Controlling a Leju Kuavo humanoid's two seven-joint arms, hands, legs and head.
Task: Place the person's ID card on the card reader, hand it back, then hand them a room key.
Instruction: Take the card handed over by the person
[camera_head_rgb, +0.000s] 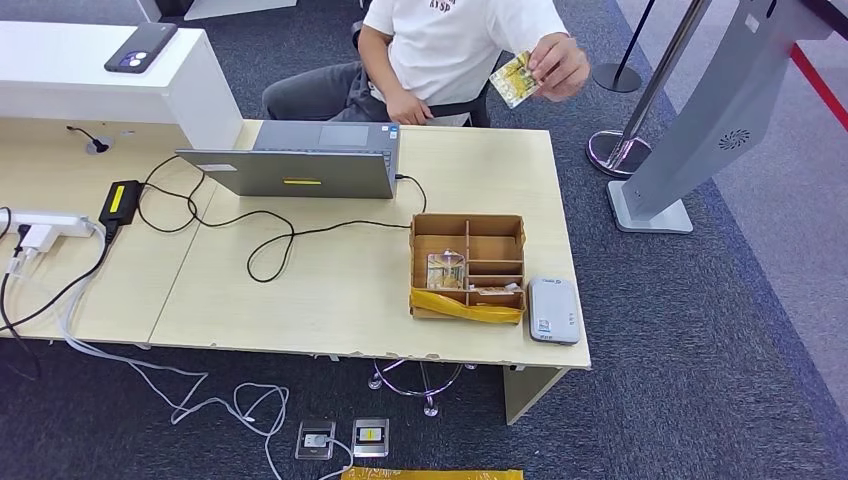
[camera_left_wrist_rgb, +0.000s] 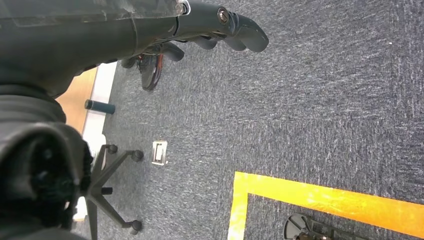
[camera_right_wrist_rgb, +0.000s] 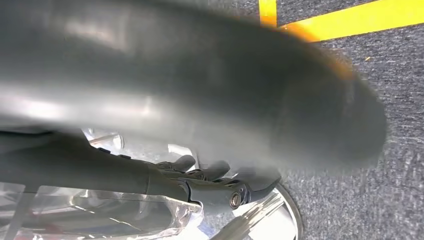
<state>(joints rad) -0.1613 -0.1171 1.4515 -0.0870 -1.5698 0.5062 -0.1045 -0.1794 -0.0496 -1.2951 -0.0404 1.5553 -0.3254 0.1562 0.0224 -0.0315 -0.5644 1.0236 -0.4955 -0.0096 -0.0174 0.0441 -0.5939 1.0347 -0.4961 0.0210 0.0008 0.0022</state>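
A seated person across the desk holds up a yellow-patterned ID card (camera_head_rgb: 515, 79) in one raised hand (camera_head_rgb: 558, 65), above the desk's far right corner. A grey card reader (camera_head_rgb: 553, 310) lies flat at the near right corner of the desk (camera_head_rgb: 330, 290). Beside it stands a cardboard divider box (camera_head_rgb: 467, 222) with a key card (camera_head_rgb: 446, 270) upright in a compartment. My left hand (camera_left_wrist_rgb: 200, 30) hangs over the carpet, fingers stretched out, holding nothing. My right hand (camera_right_wrist_rgb: 210, 185) also hangs low, its fingers loose with nothing in them.
A grey laptop (camera_head_rgb: 300, 170) sits mid-desk with black cables trailing to a power strip (camera_head_rgb: 45, 222) at the left. A phone (camera_head_rgb: 140, 47) lies on the white raised counter. A grey kiosk stand (camera_head_rgb: 700, 130) and a stanchion base (camera_head_rgb: 618, 150) stand right of the desk.
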